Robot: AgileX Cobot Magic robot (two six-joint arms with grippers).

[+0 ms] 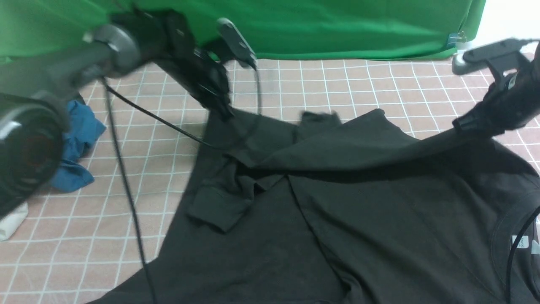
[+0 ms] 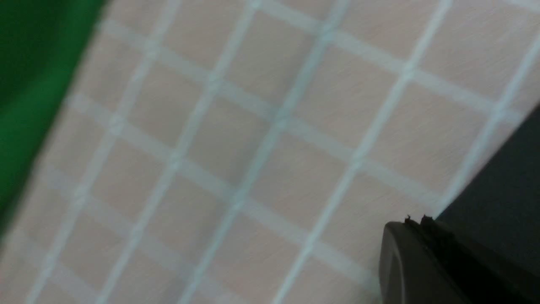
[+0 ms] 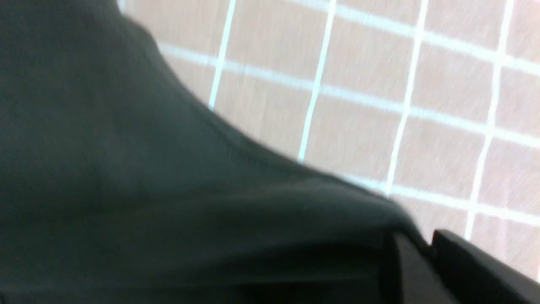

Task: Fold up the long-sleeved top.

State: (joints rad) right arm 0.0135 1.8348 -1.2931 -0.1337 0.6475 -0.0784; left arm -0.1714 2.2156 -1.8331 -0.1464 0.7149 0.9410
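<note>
The long-sleeved top (image 1: 379, 202) is black and lies spread on the pink checked cloth, its round collar and white label (image 1: 521, 241) at the near right. One sleeve cuff (image 1: 215, 207) lies folded over the body. My left gripper (image 1: 223, 110) is shut on the top's far left edge and holds it raised; in the left wrist view (image 2: 415, 220) black fabric (image 2: 506, 181) runs from the closed fingers. My right gripper (image 1: 464, 124) is starting to open on the top's far right edge; in the right wrist view (image 3: 428, 249) the fabric (image 3: 126, 190) is stretched from the pinch. The fabric between the grippers sags in a loose fold.
A crumpled blue garment (image 1: 78, 143) lies at the left, with a white object (image 1: 10, 226) nearer the front left edge. A green backdrop (image 1: 337, 25) hangs along the far side. The left arm's black cable (image 1: 126, 190) hangs over the cloth.
</note>
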